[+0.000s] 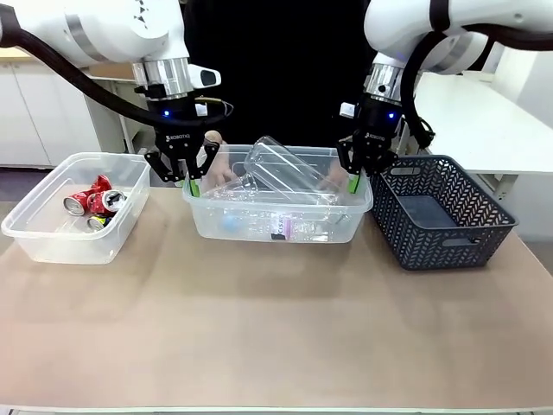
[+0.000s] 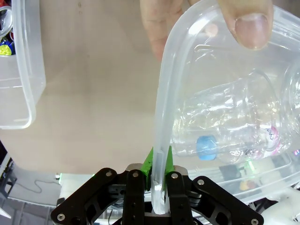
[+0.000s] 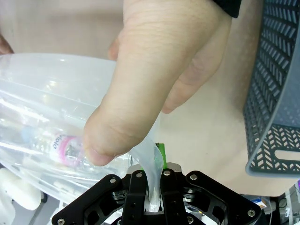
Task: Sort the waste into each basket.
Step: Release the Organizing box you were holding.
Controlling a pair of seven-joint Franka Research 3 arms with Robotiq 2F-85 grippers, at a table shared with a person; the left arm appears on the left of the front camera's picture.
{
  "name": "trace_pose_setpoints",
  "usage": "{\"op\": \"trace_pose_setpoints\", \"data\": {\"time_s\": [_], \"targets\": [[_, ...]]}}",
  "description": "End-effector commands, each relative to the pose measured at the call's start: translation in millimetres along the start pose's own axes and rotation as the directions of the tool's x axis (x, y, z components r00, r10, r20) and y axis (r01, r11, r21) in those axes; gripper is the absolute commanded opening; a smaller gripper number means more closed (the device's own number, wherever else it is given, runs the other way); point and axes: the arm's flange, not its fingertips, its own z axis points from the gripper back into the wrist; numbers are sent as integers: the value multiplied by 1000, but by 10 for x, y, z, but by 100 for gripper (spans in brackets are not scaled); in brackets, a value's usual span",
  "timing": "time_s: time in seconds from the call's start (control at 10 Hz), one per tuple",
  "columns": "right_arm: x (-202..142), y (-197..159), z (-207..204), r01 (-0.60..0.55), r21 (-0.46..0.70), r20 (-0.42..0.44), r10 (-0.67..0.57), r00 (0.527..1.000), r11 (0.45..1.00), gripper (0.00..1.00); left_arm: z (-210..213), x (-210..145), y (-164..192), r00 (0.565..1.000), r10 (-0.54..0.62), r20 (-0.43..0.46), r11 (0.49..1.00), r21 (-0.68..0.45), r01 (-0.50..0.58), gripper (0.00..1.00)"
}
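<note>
The person's body is largely hidden behind the two arms and the middle bin (image 1: pixel 276 226), and the hands are seen partly above its rim and partly through its clear plastic in the front view. The number of plastic bottles (image 1: pixel 275 173) inside cannot be counted, since clear walls and clear bottles blur together; a blue cap and a pink-printed label can be made out. The cans (image 1: pixel 93 201) in the left bin (image 1: pixel 52 238), at nine o'clock of the middle bin, are partly masked by its wall. The dark lattice basket (image 1: pixel 441 212) lies at three o'clock.

The left gripper (image 1: pixel 186 180) is seen at the middle bin's nine o'clock rim; in the left wrist view the rim is pinched between the nearly shut green pads (image 2: pixel 151 161). A person's thumb (image 2: pixel 251 23) is pressed on that rim at twelve o'clock. The right gripper (image 1: pixel 356 177) is clamped the same way on the three o'clock rim, jaws almost together around the thin wall, with a person's hand (image 3: pixel 154 89) gripping the rim just above.
</note>
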Motion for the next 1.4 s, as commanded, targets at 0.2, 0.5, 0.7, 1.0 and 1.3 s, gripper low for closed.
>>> {"op": "trace_pose_setpoints", "data": {"time_s": [0.2,0.5,0.7,1.0,1.3], "targets": [[-193,-3,62,-13,6,173,12,985,1000,89,37,-17,7,1000,-5,11,1000,7,5,88],[-547,4,264,-10,-2,426,9,905,1000,100,184,-175,105,998,-10,67,1000,16,9,100],[-741,5,302,-33,-26,512,41,858,999,100,314,-358,183,989,-16,150,1000,-6,17,100],[-899,-78,241,-44,-34,538,55,841,998,100,290,-464,222,961,-42,273,999,-21,50,100],[-863,-18,328,-26,-21,522,33,853,999,98,437,-429,125,976,-14,217,1000,-18,18,100]]}}
